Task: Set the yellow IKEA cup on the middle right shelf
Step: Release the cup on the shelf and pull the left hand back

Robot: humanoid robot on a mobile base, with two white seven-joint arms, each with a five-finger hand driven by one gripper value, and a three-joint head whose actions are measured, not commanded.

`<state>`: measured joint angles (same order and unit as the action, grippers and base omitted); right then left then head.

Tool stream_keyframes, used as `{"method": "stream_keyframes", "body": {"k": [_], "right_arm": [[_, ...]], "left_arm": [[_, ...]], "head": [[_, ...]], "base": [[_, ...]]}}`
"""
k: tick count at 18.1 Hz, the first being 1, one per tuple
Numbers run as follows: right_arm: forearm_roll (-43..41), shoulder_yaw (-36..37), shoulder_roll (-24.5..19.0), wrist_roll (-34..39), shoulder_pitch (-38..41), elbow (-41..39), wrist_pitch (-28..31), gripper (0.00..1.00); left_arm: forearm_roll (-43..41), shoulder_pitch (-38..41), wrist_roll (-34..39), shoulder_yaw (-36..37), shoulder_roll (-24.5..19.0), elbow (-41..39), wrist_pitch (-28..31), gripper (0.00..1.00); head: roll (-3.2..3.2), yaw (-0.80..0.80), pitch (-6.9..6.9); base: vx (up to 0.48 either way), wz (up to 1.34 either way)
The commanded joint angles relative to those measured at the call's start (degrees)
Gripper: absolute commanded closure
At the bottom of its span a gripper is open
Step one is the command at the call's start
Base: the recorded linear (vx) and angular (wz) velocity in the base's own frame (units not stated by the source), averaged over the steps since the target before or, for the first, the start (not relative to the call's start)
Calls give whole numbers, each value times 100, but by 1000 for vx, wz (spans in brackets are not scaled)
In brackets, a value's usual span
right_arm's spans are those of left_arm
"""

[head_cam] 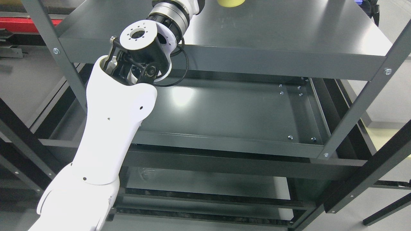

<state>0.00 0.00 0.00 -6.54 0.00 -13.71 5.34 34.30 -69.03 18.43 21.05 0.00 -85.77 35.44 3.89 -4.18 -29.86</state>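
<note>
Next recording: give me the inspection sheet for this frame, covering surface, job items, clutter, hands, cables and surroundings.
Surface: dark grey metal shelf unit; the shelf below the top one is bare, with a light glare.
Job's things: yellow cup held by the left hand over the top shelf, cut off by the upper picture edge.
Clutter: nothing seen.
Hands: left arm reaches up from the lower left over the top shelf; its hand is out of frame. Right arm not in view.
Cables: black cable loop at the left wrist joint.
Surroundings: grey floor; red object at upper left.
</note>
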Motion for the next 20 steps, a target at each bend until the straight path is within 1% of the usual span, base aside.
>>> {"method": "stream_keyframes", "body": {"k": [1, 5, 7, 15, 20], "right_arm": [[-141, -97, 100, -14, 79, 0, 2, 1], [-141, -97, 100, -14, 79, 0, 2, 1], [-141, -97, 100, -14, 79, 0, 2, 1], [-141, -97, 100, -14, 79, 0, 2, 1], [-141, -97, 100, -14, 79, 0, 2, 1]], "left_arm": [[-73, -93, -42, -251, -100, 562, 183, 20], [-64, -58, -42, -225, -100, 474, 192, 10], [-64, -49, -42, -207, -100, 377, 192, 2], [-73, -49, -42, -259, -100, -211, 139, 1], [-73, -181, -50, -514, -100, -572, 139, 1]], "head": [[0, 0, 0], [0, 0, 1], [0, 0, 1], [0, 0, 1], [0, 0, 1]], "base": [[0, 0], [-1, 7], [0, 0], [0, 0], [0, 0]]}}
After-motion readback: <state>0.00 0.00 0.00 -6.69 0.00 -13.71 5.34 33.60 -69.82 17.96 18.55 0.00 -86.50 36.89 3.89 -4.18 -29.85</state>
